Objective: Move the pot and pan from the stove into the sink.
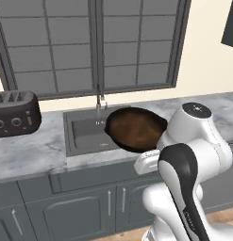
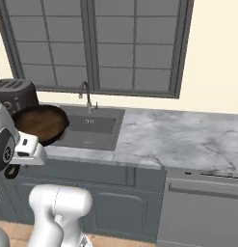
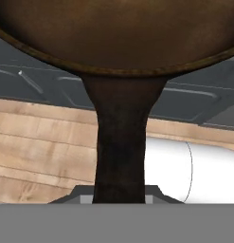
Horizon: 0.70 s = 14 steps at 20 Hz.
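The pincer [image 3: 119,199] is closed on the short black handle of the pan [image 1: 137,129], which extends straight ahead of it and is held tilted in the air. Beyond the pincer, the pan hangs over the front edge of the sink [image 1: 82,134], set in the grey marble tabletop [image 2: 188,140]. A dark toaster [image 1: 16,113] stands well apart from the pincer, on the sink's far side.

We see flat, even rendered light with no clear source and only faint shadow under the counter [image 1: 37,155] lip. Edges look soft and low in detail, without glare. In the hand view the pan [image 3: 121,38] looms dark and slightly blurred
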{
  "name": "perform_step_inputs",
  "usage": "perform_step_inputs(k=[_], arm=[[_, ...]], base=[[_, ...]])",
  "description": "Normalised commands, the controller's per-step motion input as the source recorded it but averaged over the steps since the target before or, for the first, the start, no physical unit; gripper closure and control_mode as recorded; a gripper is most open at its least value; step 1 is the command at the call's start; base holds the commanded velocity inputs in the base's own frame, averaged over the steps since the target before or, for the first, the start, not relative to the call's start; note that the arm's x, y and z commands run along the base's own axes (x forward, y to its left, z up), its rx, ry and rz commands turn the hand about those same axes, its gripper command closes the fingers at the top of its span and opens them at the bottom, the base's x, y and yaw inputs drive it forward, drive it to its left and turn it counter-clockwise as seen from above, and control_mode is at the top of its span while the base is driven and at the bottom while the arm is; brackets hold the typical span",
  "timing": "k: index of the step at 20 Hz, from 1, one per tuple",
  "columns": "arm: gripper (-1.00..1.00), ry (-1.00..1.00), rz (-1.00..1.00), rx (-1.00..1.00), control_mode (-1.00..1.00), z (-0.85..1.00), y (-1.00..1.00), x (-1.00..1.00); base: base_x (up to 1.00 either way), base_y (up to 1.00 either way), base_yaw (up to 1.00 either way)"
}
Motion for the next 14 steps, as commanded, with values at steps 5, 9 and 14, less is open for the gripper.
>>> perform_step_inputs(k=[5, 9, 14], arm=[[1.0, 0.0, 0.0, 0.0, 1.0, 0.0, 0.0, 0.0], [1.0, 0.0, 0.0, 0.0, 1.0, 0.0, 0.0, 0.0], [1.0, 0.0, 0.0, 0.0, 1.0, 0.0, 0.0, 0.0]], base=[[0.0, -0.09, -0.16], [0.0, 0.4, 0.0], [0.0, 0.35, 0.0]])
